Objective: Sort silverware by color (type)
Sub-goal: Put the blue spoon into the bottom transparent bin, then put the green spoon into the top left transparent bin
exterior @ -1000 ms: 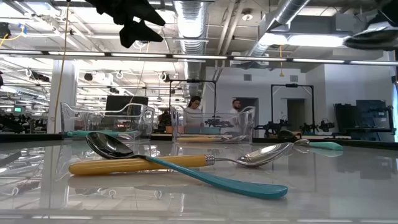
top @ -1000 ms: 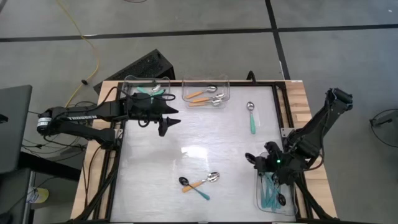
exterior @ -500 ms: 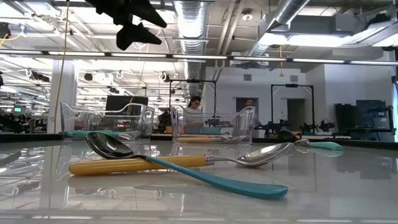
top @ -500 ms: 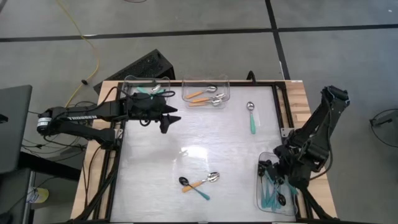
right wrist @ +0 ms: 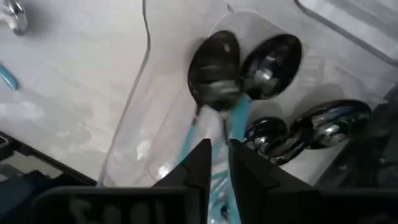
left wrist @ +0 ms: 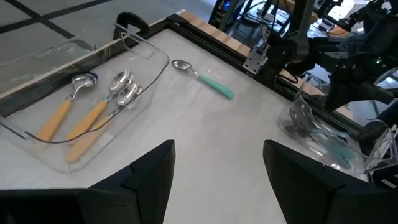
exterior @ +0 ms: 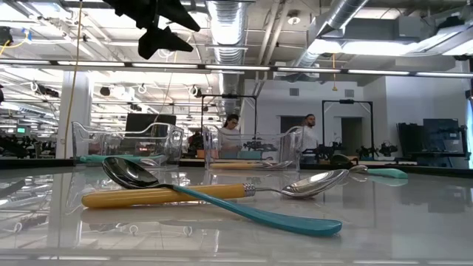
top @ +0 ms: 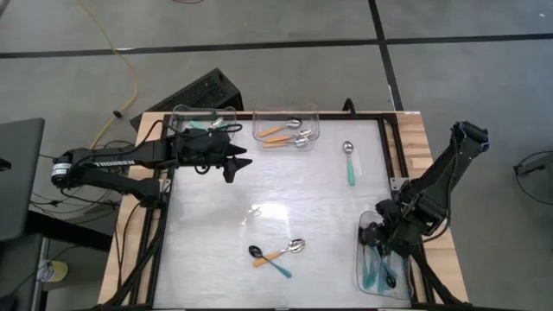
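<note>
Right gripper (top: 373, 238): low over the clear bin (top: 406, 289) at the table's right edge, fingers (right wrist: 202, 163) a narrow slit apart, clamped on nothing; black-bowled teal spoons (right wrist: 214, 68) lie in the bin just under them.
Left gripper (top: 233, 168): hovers near the two back bins, fingers (left wrist: 152, 171) well apart, empty.
Loose silverware: a crossed pair mid-table, the orange-handled silver spoon (top: 285, 251) under the teal-handled black spoon (top: 270, 261); one teal silver spoon (top: 350, 162) lies alone near the back right.
Handling: these look light, stiff and slick; bowls are rounded and likely to slip.
Hold: I'd pinch across the thin handle, mid-length, taking the top spoon of the crossed pair first.
</note>
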`<action>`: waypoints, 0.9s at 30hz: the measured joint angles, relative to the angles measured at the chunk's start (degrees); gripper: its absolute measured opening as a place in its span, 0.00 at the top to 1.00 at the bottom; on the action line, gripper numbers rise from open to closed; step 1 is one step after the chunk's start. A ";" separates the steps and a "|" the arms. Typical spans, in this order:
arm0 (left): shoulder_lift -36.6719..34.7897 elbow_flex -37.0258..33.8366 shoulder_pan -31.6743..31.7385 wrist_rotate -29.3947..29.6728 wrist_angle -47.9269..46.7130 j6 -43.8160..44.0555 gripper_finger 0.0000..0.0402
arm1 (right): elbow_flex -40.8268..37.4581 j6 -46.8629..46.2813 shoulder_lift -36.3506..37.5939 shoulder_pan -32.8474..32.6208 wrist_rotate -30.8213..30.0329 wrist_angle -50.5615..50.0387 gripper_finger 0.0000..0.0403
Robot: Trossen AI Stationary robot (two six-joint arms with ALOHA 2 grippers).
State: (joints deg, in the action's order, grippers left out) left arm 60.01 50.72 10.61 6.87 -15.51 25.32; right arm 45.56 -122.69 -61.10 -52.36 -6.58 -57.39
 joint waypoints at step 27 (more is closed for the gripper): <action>0.00 0.00 -0.35 -2.53 0.04 -0.55 0.43 | -9.03 60.99 8.23 67.60 -15.62 10.98 0.64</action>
State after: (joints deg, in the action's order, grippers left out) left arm 60.01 50.72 10.26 4.34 -15.46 24.77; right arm 36.53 -61.71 -52.87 15.25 -22.21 -46.41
